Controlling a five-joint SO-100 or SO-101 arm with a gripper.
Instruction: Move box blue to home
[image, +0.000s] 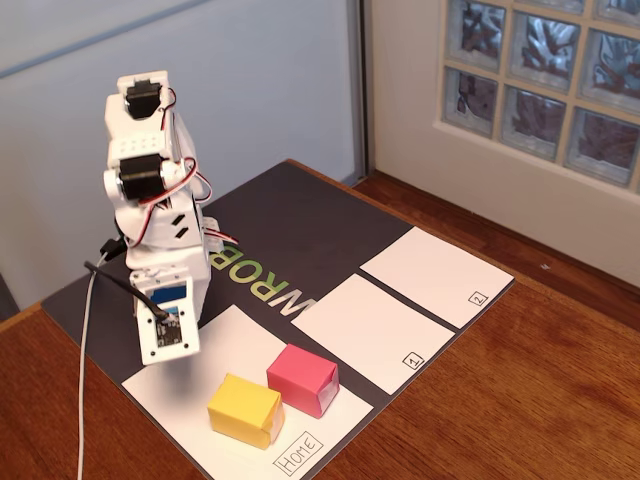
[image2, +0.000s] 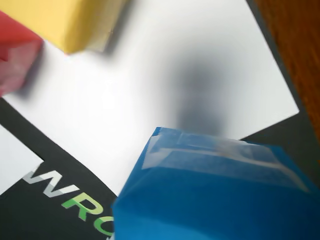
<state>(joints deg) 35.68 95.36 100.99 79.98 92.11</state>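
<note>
Wooden table, black mat | gripper (image: 168, 352) over home (image2: 165, 75) | opening unclear | box blue (image2: 215, 195) close below

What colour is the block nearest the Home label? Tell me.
Yellow block, on the Home sheet, clearest in the fixed view.

In the fixed view the arm (image: 150, 200) is built of white plastic segments stacked one on another, with black servo motors set into the joints. Thin red and white wires loop along its right side between the servos, and a pale cable hangs from its lower part. The lowest white housing carries a small blue-and-dark circuit board (image: 172, 318) on its face, with a black lead plugged in beside it.
</note>
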